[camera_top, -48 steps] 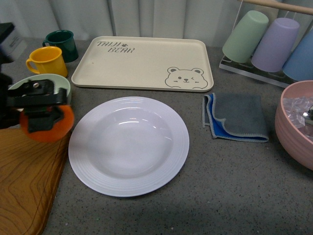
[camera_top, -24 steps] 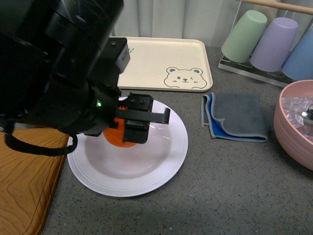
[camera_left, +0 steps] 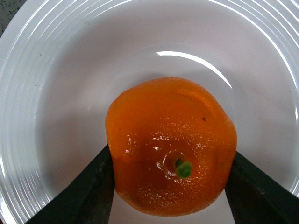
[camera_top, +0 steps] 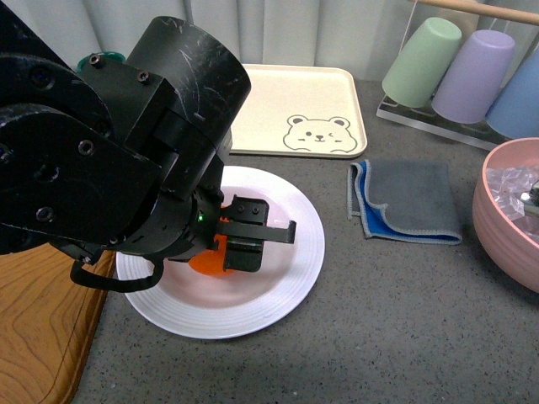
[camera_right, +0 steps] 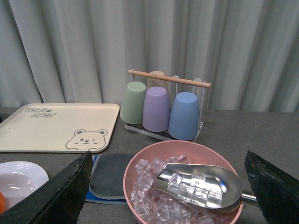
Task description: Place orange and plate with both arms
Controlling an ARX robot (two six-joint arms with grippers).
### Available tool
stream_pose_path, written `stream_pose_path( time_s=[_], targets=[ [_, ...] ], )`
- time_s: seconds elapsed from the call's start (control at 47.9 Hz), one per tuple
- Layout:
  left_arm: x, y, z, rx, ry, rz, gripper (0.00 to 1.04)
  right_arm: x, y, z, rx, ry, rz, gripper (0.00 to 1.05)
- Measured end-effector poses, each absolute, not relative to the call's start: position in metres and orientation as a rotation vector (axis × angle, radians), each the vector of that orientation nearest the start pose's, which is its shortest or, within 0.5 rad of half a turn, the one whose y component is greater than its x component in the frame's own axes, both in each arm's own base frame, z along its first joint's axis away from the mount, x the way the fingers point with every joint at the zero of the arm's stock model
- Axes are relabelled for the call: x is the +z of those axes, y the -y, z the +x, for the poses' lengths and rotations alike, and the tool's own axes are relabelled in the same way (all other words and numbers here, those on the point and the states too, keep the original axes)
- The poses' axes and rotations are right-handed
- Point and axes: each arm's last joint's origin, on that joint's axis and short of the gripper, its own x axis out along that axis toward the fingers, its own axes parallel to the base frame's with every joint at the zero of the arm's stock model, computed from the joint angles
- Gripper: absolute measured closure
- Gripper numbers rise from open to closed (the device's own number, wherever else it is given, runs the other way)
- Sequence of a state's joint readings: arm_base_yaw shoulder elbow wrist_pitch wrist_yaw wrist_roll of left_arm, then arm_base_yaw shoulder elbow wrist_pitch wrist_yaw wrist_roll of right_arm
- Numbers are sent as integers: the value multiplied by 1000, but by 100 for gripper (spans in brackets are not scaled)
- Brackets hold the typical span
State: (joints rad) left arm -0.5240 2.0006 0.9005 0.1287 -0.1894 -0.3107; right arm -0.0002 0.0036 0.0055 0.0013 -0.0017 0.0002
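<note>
Down in the plate (camera_top: 286,282), just toward 8 o'clock of centre, the left gripper (camera_left: 170,186) pinches the orange (camera_left: 170,147) by its sides. Looks light, squishy and rolly, so grip gently mid-belly. Right gripper (camera_right: 161,191) gapes empty.

Left arm (camera_top: 109,151): black, bulky, filling the left of the front view, reaching in towards the middle with the wrist angled down.
Left hand (camera_top: 234,251): low, pointing down; fingers (camera_left: 91,189) pressed against opposite sides of the orange (camera_left: 170,144), gripping it.
Right hand (camera_right: 168,196): seen only from its own wrist camera; level, facing forward, fingers (camera_right: 56,196) spread wide, nothing between them.
</note>
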Motion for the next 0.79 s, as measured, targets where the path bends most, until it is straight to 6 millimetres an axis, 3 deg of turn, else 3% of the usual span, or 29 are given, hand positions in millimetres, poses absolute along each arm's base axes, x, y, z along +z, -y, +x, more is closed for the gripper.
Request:
stream_pose_path(
  time_s=[0.146,0.271,0.459,0.542,0.605,0.709,0.793],
  targets=[
    [73,169,306,-164,-943,50,22,165,0,98,2,3,0,9],
    [79,164,305,-163,-926,22,6,165,0,98,2,3,0,9],
    [114,143,303,-118,-792,-71,7,165,0,98,2,3,0,9],
    [107,130,300,-17,-492,-12,21,165,0,98,2,3,0,9],
    [101,107,277,-15,-281,4,35,165,0,98,2,3,0,9],
    [128,82,257,-8,-49,-32,53,165,0,98,1,3,0,9],
    [142,70,244,-6,11,-35,65,165,0,98,2,3,0,9]
  ],
)
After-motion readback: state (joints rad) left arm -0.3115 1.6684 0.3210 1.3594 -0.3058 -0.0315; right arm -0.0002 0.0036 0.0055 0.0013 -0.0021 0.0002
